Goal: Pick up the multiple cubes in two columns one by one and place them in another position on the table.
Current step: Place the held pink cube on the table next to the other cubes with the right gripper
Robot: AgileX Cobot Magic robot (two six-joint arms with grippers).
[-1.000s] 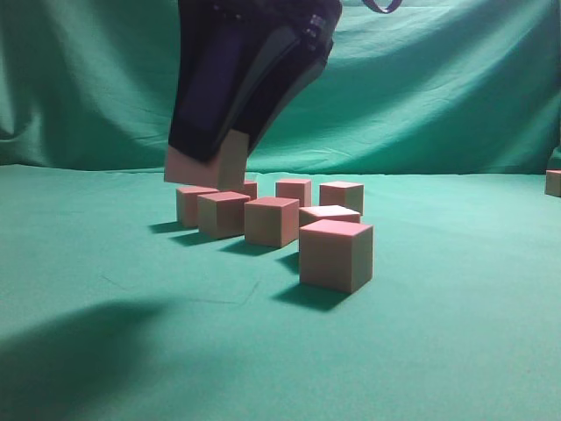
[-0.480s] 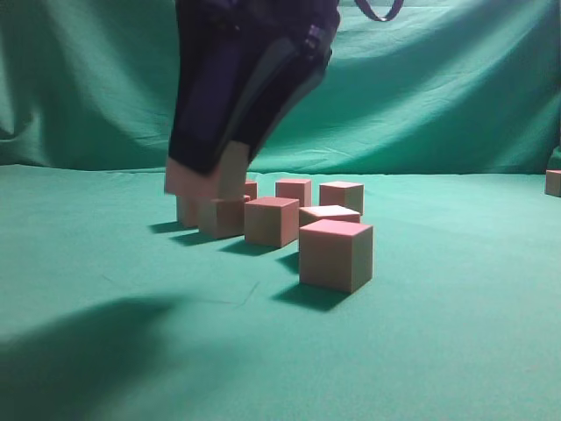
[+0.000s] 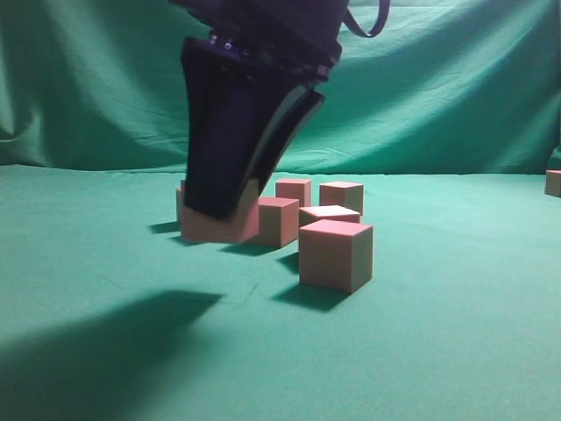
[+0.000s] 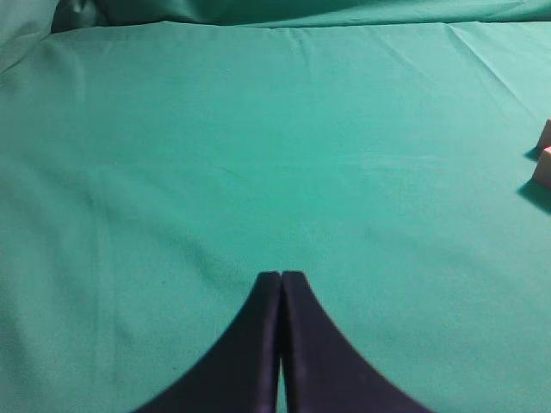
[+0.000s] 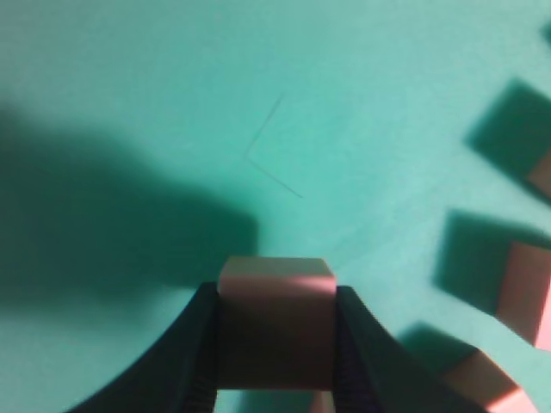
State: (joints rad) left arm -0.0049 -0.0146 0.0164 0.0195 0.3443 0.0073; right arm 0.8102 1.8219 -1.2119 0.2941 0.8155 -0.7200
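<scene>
Right black hand clamped on small pinkish-red matte cube — low over green cloth desk, frame centre-left. Left black hand — fingers pressed together, empty.

Looked like a staged robot test setup in a lab or studio, not a home or shop. Green cloth over the whole table, slightly creased, with a thin crease line near the front. Behind the table, a draped green backdrop hanging in folds and filling the rest of the exterior view. On the table, only identical plain cubes, clustered near its middle, with one more at its far right edge. Above the table, a black robot arm with a looped cable.
</scene>
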